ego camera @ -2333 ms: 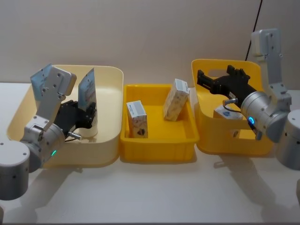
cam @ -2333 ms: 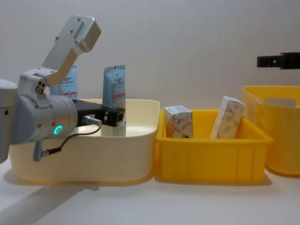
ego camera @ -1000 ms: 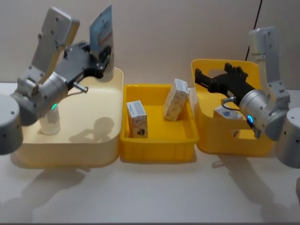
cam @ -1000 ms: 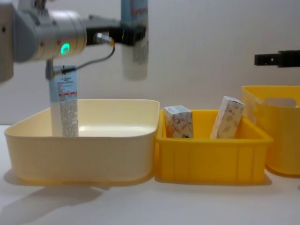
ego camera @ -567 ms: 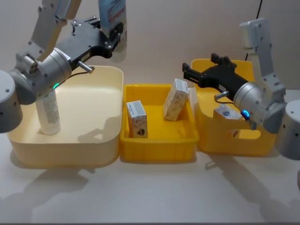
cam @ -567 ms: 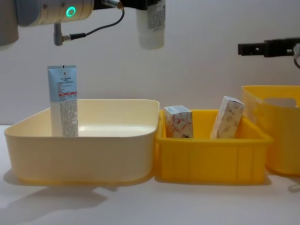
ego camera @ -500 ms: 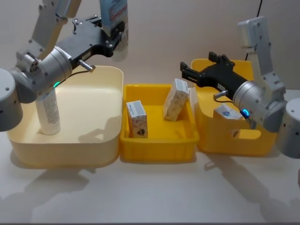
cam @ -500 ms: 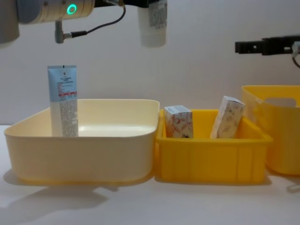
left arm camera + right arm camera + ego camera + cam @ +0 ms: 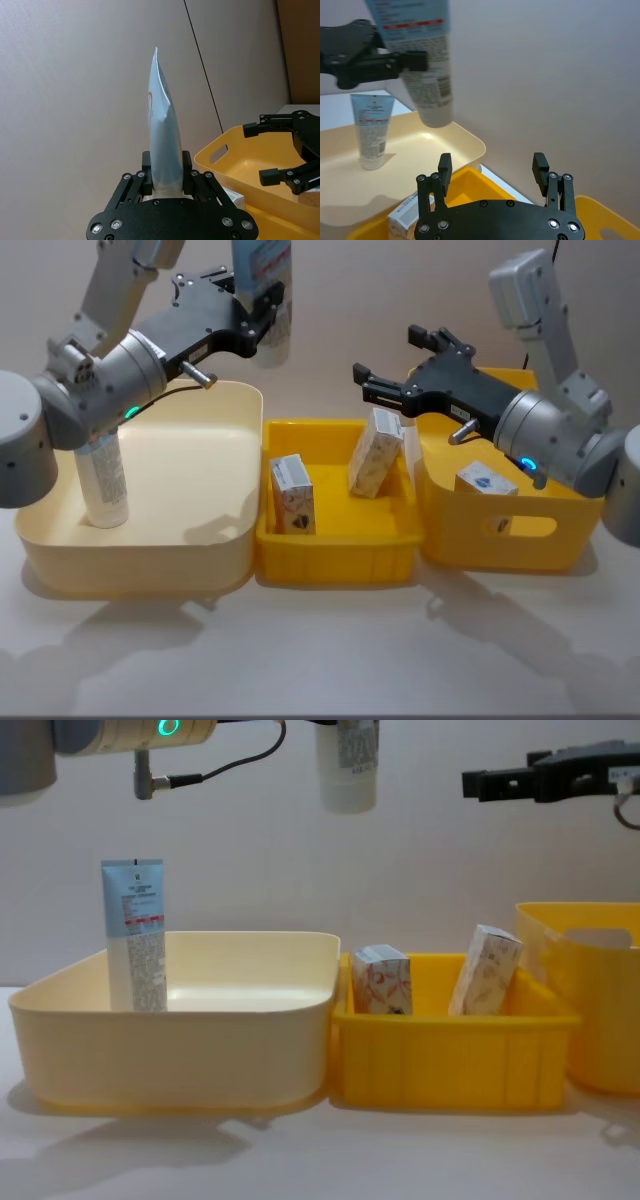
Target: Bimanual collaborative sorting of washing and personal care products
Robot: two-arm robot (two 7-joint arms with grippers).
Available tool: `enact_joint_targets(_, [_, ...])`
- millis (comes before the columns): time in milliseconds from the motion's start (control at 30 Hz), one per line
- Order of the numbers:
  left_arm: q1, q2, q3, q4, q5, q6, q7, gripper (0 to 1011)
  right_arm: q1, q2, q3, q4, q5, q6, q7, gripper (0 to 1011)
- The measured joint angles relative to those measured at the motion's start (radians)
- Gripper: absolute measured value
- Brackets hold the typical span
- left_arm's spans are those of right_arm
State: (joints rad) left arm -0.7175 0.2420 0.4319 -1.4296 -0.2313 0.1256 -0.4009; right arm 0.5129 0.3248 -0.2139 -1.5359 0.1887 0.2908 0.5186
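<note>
Two light-blue tubes show. We see the raised tube (image 9: pixel 162 130) clamped cap-down in the left gripper (image 9: pixel 166 174), high above where the cream bin (image 9: pixel 130 565) meets the yellow tray (image 9: pixel 335 560); the standing tube (image 9: pixel 103 480) rests in that bin's left part. Our right gripper (image 9: pixel 492 167) hangs spread wide, empty, above the tray, which holds an upright carton (image 9: pixel 292 495) and a leaning carton (image 9: pixel 375 452). A third carton (image 9: pixel 487 480) lies in the yellow bin (image 9: pixel 470 540).
</note>
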Motion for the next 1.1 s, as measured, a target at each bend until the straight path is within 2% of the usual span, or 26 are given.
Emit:
enact_joint_targets(300, [-0.012, 0.0, 0.015, 0.004, -0.005, 0.012, -0.007, 317, 0.038, 0.057, -0.05, 0.002, -0.018, -0.061, 0.088, 1001])
enact_joint_targets(467, [-0.016, 0.002, 0.021, 0.003, -0.007, 0.019, -0.008, 317, 0.058, 0.088, -0.086, 0.002, -0.048, -0.096, 0.122, 1001])
enact_joint_targets(567, [-0.017, 0.004, 0.024, 0.001, -0.007, 0.026, -0.008, 316, 0.07, 0.108, -0.112, 0.002, -0.081, -0.122, 0.131, 1001])
enact_joint_targets(600, [-0.017, 0.004, 0.024, 0.001, -0.007, 0.026, -0.008, 317, 0.07, 0.108, -0.112, 0.002, -0.081, -0.122, 0.131, 1001])
enact_joint_targets(800, [-0.017, 0.006, 0.028, -0.004, -0.01, 0.036, -0.008, 317, 0.079, 0.133, -0.16, 0.0, -0.162, -0.168, 0.108, 1001])
enact_joint_targets(833, [-0.017, 0.006, 0.029, -0.005, -0.01, 0.038, -0.008, 317, 0.079, 0.133, -0.16, 0.0, -0.162, -0.168, 0.108, 1001])
enact_joint_targets(900, [-0.017, 0.006, 0.03, -0.006, -0.012, 0.041, -0.009, 317, 0.078, 0.137, -0.178, 0.0, -0.195, -0.183, 0.082, 1001])
enact_joint_targets(1100, [-0.017, 0.007, 0.032, -0.008, -0.016, 0.047, -0.009, 317, 0.068, 0.133, -0.194, 0.001, -0.231, -0.203, 0.032, 1001])
